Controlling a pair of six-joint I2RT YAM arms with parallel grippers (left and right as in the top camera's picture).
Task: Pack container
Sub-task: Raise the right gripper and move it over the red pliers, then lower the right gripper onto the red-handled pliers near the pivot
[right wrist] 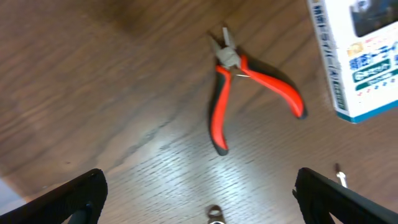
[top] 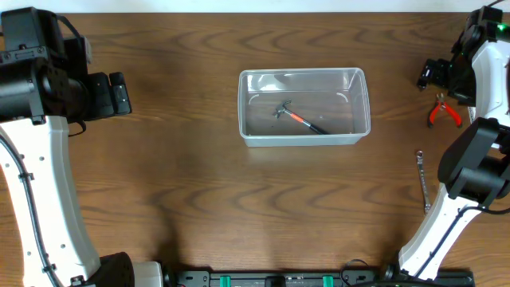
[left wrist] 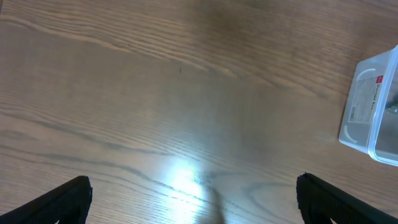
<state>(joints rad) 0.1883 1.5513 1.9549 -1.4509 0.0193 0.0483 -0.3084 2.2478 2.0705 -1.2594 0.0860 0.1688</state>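
The clear plastic container (top: pixel 304 107) sits at the table's middle, with a small hammer (top: pixel 300 118) with an orange-and-black handle lying inside. One end of the container shows at the right edge of the left wrist view (left wrist: pixel 375 112). Red-handled pliers (top: pixel 442 111) lie on the table at the far right, also in the right wrist view (right wrist: pixel 239 81). My right gripper (right wrist: pixel 199 199) is open and empty, hovering above the table near the pliers. My left gripper (left wrist: pixel 196 202) is open and empty over bare wood at the far left.
A metal wrench (top: pixel 422 180) lies on the table at the right, near the right arm's base; its ring end (right wrist: pixel 215 213) shows in the right wrist view. A small blue-and-white box (right wrist: pixel 353 56) lies beside the pliers.
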